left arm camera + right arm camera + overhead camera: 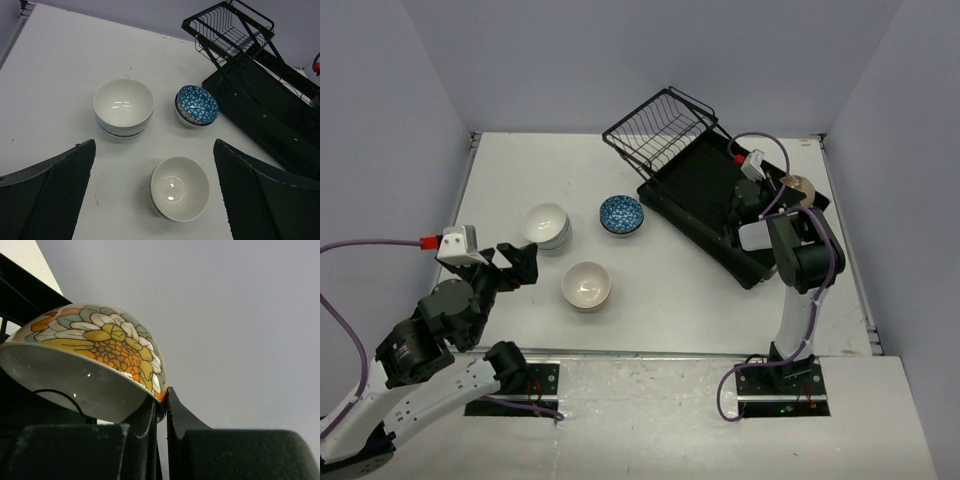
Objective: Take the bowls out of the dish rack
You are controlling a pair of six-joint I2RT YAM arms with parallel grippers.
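Note:
The black dish rack (705, 195) lies at the right, its tilted wire basket (660, 125) at the far end. My right gripper (165, 395) is shut on the rim of a bowl with a yellow and orange flower pattern (100, 350), held over the rack's right side (800, 187). On the table stand a stack of white bowls (547, 226), a blue-patterned bowl (621, 215) sitting on another bowl, and a cream stack (587, 285). My left gripper (154, 145) is open and empty raised to the left of the cream bowls (179, 187).
The rack (270, 115) and its basket (227, 30) also show at the right of the left wrist view, beyond the white stack (123, 106) and the blue bowl (197, 105). Grey walls close the table on three sides.

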